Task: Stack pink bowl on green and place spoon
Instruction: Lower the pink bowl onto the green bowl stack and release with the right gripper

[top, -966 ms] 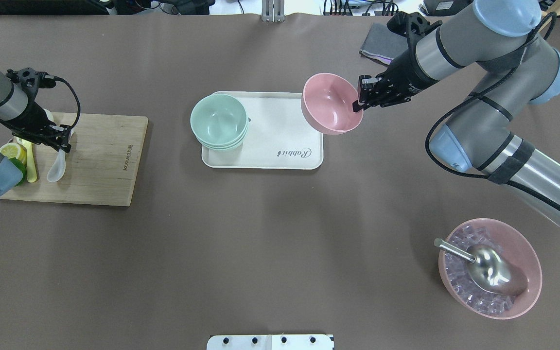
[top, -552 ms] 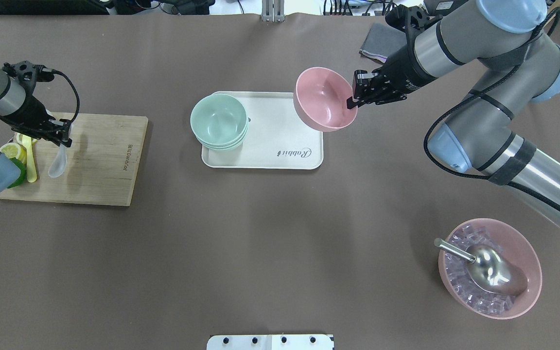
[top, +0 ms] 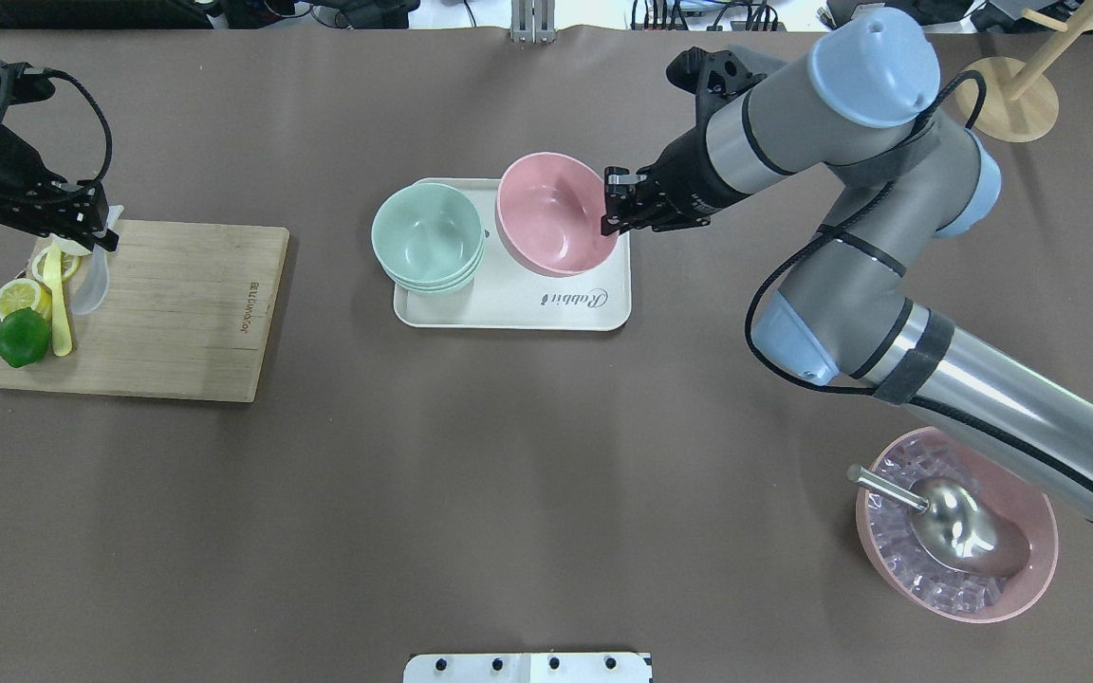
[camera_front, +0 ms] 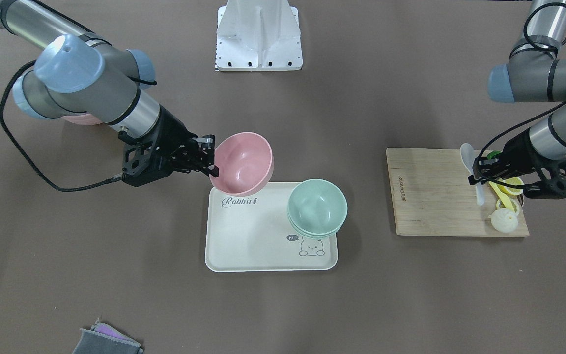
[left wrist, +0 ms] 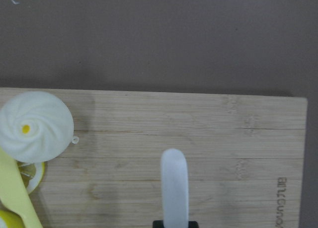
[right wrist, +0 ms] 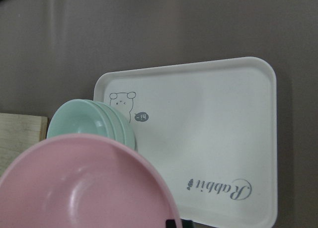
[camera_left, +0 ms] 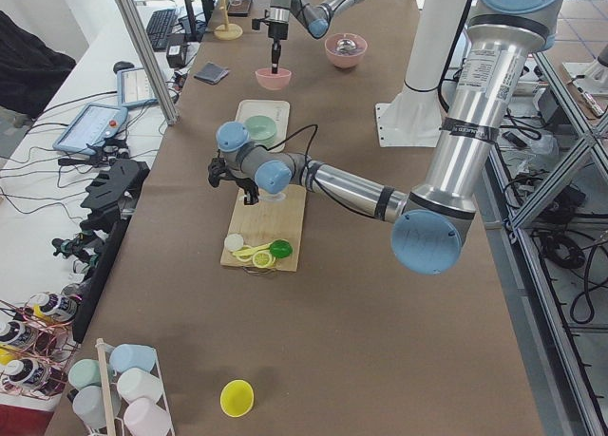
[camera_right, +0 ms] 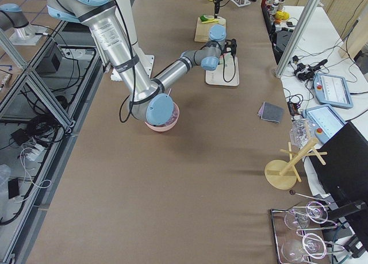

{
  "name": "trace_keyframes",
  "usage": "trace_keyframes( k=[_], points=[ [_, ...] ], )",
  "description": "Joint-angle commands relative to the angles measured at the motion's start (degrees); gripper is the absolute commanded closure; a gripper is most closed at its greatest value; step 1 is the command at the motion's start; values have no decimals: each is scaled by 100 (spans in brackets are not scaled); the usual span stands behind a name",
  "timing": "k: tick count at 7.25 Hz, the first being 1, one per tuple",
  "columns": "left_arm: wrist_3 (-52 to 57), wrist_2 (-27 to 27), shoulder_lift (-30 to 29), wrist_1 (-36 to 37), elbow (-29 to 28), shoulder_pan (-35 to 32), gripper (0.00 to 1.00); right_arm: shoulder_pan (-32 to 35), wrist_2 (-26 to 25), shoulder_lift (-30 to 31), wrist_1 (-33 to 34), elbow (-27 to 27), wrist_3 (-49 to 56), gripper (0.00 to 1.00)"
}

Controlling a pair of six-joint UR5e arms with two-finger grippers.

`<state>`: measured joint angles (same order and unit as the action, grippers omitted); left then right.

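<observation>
Having been carried in, pink bowl [top: 551, 213], clamped in right fingers [camera_front: 207, 140], hangs just short of green stack [top: 428, 237]; spoon [camera_front: 467, 156] lifted, clamped in left fingers [camera_front: 475, 178]; stacking judged next.

The tray [top: 509, 305] is cream-white, with grey "Rabbit" script and a small grey line-drawn animal. On it, the green bowls [top: 428, 235] are pale mint. Above it, the pink bowl [top: 554, 213] is plain soft pink. Left of the tray in the overhead view, the cutting board [top: 186, 313] shows light wood grain. It carries a dark green lime [top: 22, 337] and yellow lemon slices [top: 19, 296]; above it is the milky translucent spoon [left wrist: 174, 186].
</observation>
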<state>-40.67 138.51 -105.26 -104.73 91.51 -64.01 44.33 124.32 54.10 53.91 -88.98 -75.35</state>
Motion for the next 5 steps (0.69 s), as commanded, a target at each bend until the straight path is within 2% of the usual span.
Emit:
trace_keyframes(
  k=[1,2,5],
  points=[
    [6,80,-12,75,52,-41,100,-275,-521,-660,-3,597,-321,100],
    [6,80,-29,75,26,-32,100,-302,-531,-960,-12,914,-722,100],
    [24,80,-56,84,-1,-32,100,-452,-926,-1164,-406,1469,-735,100]
  ],
)
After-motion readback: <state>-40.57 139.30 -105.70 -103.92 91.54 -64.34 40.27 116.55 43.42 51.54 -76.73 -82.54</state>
